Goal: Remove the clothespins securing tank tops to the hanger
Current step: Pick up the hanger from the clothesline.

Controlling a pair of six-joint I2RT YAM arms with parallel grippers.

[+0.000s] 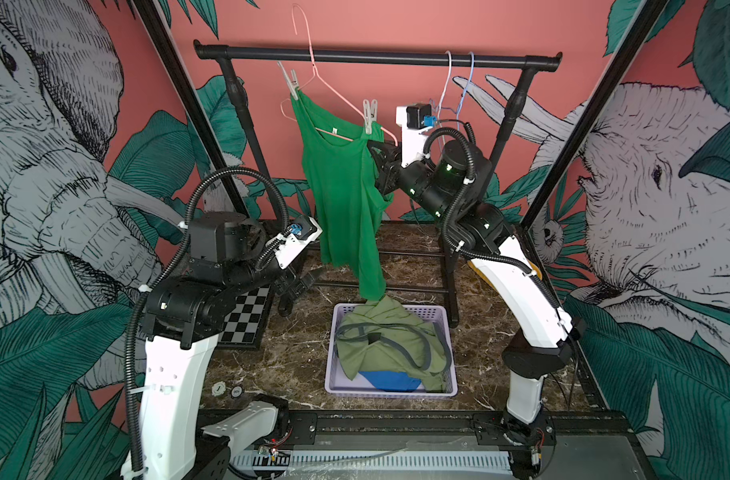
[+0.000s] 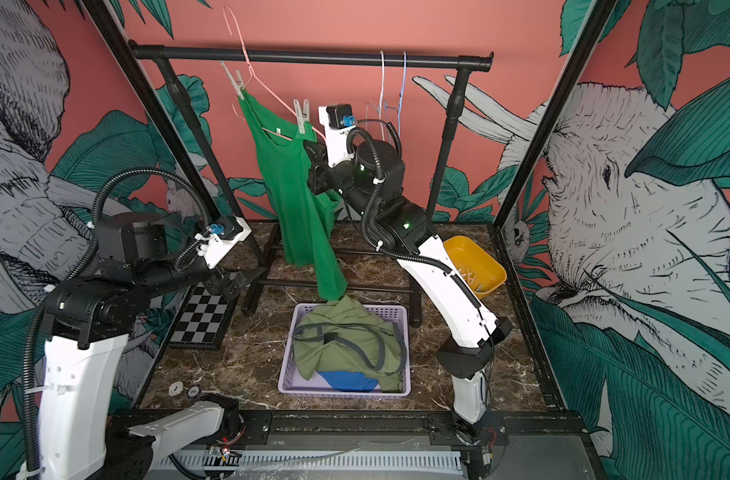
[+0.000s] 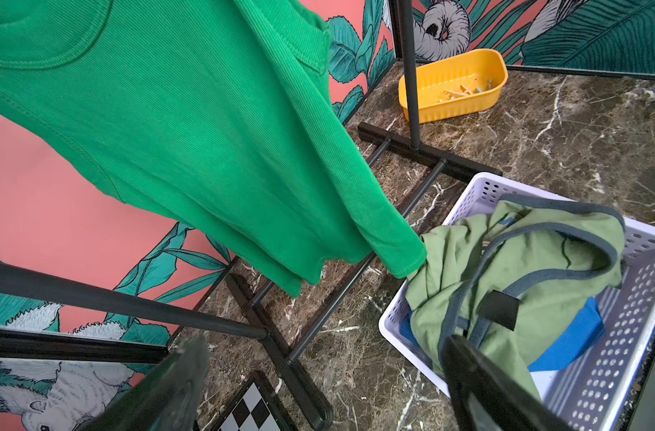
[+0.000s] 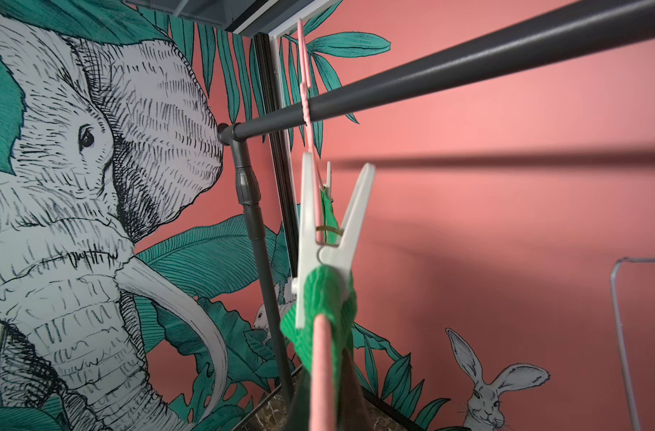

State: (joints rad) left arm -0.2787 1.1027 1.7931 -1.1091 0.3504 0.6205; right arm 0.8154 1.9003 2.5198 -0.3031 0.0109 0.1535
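A bright green tank top [image 1: 342,187] [image 2: 297,187] hangs on a pink wire hanger [image 1: 334,91] lifted off the black rail. Two white clothespins pin its straps: one at the hanger's raised left end [image 1: 290,81], one near the lower right end [image 1: 369,114] [image 4: 329,242]. Just below that second pin, my right gripper [image 1: 380,151] [image 4: 324,410] is shut on the hanger's pink arm [image 4: 324,373], with green fabric bunched there. My left gripper [image 1: 297,284] [image 3: 324,341] stands open and holds nothing, low by the rack's left foot. An olive tank top [image 1: 388,340] and a blue one [image 1: 390,380] lie in the basket.
The lavender basket [image 1: 392,392] [image 3: 467,186] sits under the green top's hem. A yellow bin [image 2: 475,266] [image 3: 453,86] with loose clothespins stands behind my right arm. Two bare hangers [image 1: 459,83] hang at the rail's right. A checkerboard [image 1: 247,316] lies at left.
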